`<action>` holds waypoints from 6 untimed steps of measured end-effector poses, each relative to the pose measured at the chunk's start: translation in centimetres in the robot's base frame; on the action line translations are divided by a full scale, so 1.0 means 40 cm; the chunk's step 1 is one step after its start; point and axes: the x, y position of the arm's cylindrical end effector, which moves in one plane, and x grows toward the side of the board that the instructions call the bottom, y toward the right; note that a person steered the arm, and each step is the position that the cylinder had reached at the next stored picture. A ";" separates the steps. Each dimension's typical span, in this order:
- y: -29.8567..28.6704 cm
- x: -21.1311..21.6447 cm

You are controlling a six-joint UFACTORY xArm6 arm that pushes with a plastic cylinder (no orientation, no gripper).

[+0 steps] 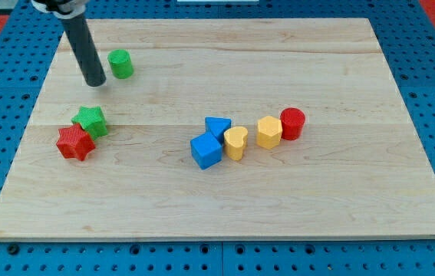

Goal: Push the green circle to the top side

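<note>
The rod has no jaws to open or close; my tip point(95, 82) rests bare on the wooden board point(340, 199), touching nothing. The green circle point(120, 64) sits just to its right, slightly nearer the top. Best to slip below the block first, then push straight up.

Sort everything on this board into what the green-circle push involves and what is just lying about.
In the job:
- green circle block, near the view's top left
- my tip, just left of and slightly below it

Lying about:
- green star block
- red star block
- blue triangle block
- blue cube block
- yellow heart block
- yellow hexagon block
- red circle block
</note>
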 end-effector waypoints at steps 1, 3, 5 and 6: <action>0.068 -0.039; 0.029 -0.134; 0.028 -0.190; 0.136 -0.182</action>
